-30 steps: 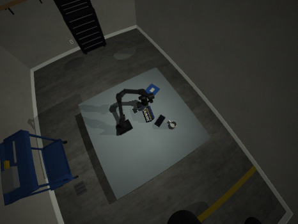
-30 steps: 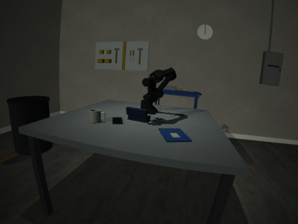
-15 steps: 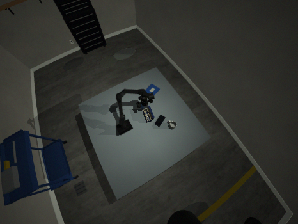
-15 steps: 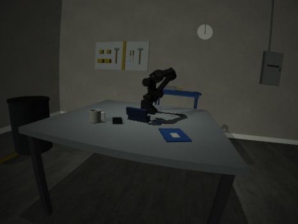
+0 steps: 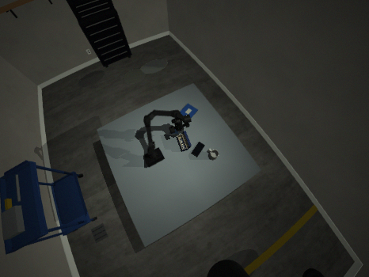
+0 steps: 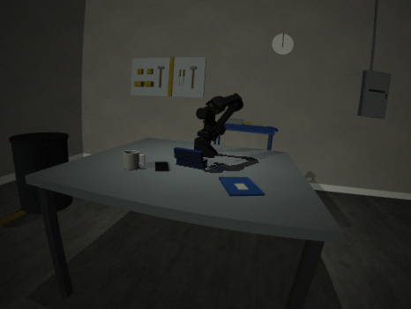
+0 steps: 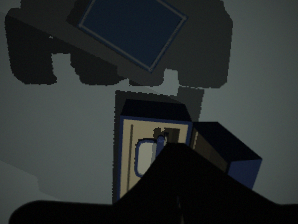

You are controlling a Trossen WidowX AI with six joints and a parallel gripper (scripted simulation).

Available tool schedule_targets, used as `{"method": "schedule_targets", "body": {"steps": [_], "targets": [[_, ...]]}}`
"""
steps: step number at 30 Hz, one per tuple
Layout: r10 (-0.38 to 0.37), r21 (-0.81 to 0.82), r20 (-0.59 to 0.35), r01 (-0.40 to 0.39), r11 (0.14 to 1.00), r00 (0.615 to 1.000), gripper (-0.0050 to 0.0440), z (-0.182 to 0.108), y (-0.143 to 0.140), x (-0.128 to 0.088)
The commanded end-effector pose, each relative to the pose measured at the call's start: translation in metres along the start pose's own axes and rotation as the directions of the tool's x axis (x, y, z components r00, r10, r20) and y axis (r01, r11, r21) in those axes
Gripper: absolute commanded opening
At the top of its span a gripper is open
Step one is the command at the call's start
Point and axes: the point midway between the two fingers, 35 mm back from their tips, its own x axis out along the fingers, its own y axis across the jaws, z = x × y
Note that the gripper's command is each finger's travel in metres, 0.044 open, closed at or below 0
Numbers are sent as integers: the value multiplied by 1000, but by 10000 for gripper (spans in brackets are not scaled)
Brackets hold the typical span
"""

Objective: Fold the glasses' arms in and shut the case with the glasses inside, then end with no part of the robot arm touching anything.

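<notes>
The blue glasses case (image 7: 155, 150) lies open on the table, its beige lining showing and its lid (image 7: 227, 150) standing up on the right. The glasses (image 7: 150, 150) lie inside the case; one lens shows and the rest is hidden by my fingers. The case also shows in the top view (image 5: 182, 141) and in the exterior view (image 6: 190, 156). My gripper (image 7: 174, 151) is shut and empty, raised off the case's end toward the blue book. It hangs beside the case in the overhead view (image 5: 180, 124) and the side view (image 6: 206, 132).
A blue book (image 7: 132, 30) with a white label (image 6: 241, 185) lies beyond the case. A black phone (image 5: 197, 149) and a white mug (image 5: 213, 154) lie on the case's other side. The arm's base (image 5: 152, 156) stands nearby.
</notes>
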Motion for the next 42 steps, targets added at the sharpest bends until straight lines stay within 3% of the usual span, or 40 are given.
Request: {"method": "schedule_targets", "body": {"steps": [1,8,15,17,31,36,42], "targets": [[0,0,0,0,1000,1000,0,0,0,0],[-3,-188,-7,1,982,1000,0,-27,-1,-3],[-4,-419,-12,-2,908,1000,0,-60,0,-6],[-4,-419,-12,-2,908,1000,0,-60,0,-6],[-1,-795,-6,-4,607,1000,0,-123,13,-11],[-1,-841,-4,-2,541,1000,0,-133,17,-11],[-1,-844,-3,-2,536,1000,0,-134,17,-9]]}}
